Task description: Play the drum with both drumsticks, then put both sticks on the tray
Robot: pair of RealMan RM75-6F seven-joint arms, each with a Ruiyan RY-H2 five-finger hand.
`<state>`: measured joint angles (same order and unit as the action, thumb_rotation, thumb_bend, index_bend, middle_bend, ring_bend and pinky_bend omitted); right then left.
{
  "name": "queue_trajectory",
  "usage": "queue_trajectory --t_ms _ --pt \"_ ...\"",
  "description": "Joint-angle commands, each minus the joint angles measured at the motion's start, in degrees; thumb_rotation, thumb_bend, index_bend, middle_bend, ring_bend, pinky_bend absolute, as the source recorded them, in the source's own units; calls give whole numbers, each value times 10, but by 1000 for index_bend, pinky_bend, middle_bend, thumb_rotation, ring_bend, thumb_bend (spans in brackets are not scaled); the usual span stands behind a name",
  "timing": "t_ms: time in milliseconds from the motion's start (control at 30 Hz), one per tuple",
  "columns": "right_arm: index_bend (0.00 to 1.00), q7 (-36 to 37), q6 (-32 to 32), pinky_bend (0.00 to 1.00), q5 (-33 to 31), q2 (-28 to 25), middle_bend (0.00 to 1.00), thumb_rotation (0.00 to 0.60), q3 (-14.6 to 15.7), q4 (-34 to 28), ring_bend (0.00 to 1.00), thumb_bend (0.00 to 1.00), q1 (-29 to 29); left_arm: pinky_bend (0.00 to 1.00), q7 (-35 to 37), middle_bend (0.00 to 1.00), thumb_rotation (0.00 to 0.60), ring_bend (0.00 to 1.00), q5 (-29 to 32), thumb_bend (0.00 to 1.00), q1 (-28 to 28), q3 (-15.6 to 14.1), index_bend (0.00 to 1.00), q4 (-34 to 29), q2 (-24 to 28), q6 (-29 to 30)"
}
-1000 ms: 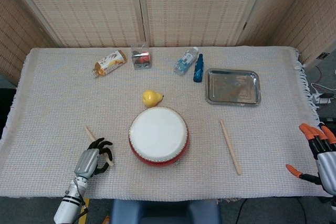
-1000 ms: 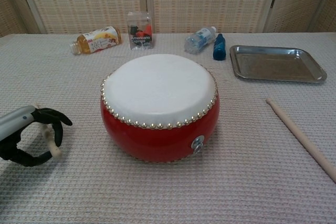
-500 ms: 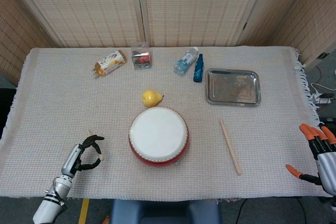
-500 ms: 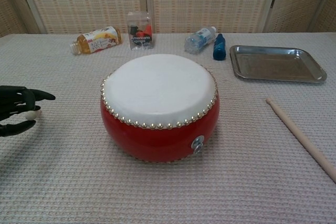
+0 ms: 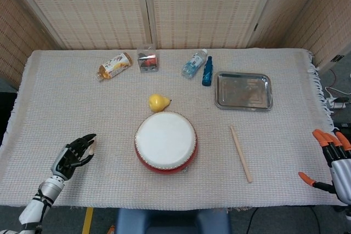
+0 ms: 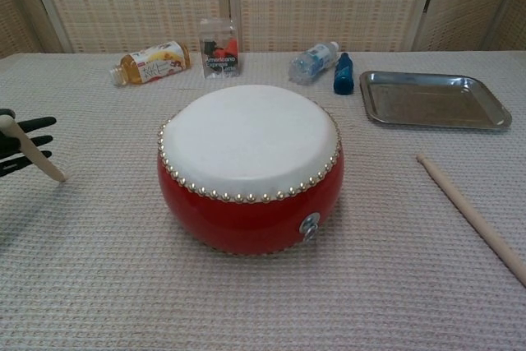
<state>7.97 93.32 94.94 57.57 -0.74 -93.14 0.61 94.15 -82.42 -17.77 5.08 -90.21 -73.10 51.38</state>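
The red drum (image 5: pixel 165 142) with its white skin stands mid-table, large in the chest view as the drum (image 6: pixel 249 166). My left hand (image 5: pixel 74 154) is at the table's front left, left of the drum, and holds one drumstick (image 6: pixel 33 150) slanted above the cloth. Only the hand's dark fingers (image 6: pixel 33 126) show at the chest view's left edge. The other drumstick (image 5: pixel 240 153) lies on the cloth right of the drum, nothing touching it. My right hand (image 5: pixel 333 160) hangs off the table's right edge, fingers spread, holding nothing. The metal tray (image 5: pixel 243 90) sits at the back right.
A yellow pear (image 5: pixel 158 102) lies just behind the drum. Along the back stand an orange-labelled bottle (image 5: pixel 114 66) on its side, a clear box (image 5: pixel 147 60), a water bottle (image 5: pixel 194 62) and a small blue bottle (image 5: pixel 207 71) beside the tray.
My left hand has closed on the left drumstick, lifted it off the cloth and drawn left, away from the drum. The right hand and the other stick have not moved.
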Motion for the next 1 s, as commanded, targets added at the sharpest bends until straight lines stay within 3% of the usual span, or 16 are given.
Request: queue_trajectory --t_ms 33,200,400,700,767,867,1000 --pt "2 0 0 24 0 0 74 502 0 0 0 142 0 155 155 235 600 98 -62 350 -16 -18 551 49 14 -13" --pt "2 0 -1 24 -1 0 74 502 0 0 0 142 0 182 345 234 600 98 -126 350 -29 -51 548 91 16 28" --pt "2 -2 -2 24 0 1 74 502 1 -1 0 142 -1 199 569 211 600 97 -232 350 -51 -130 513 206 -12 128" --pt "2 -4 -4 24 0 0 74 501 1 -3 0 142 -2 222 780 194 600 97 -247 354 -67 -184 499 332 -74 241" --pt "2 -5 -4 25 0 0 74 502 1 -4 0 142 -1 247 794 193 600 97 -248 357 -73 -195 499 352 -81 241" --pt "2 -5 -5 24 -1 0 74 502 2 -4 0 142 -1 239 748 187 600 87 -236 357 -84 -203 472 362 -85 213" --pt "2 -5 -5 24 -2 1 74 502 2 -4 0 142 -1 169 678 132 600 23 -203 359 -84 -197 323 337 -74 196"
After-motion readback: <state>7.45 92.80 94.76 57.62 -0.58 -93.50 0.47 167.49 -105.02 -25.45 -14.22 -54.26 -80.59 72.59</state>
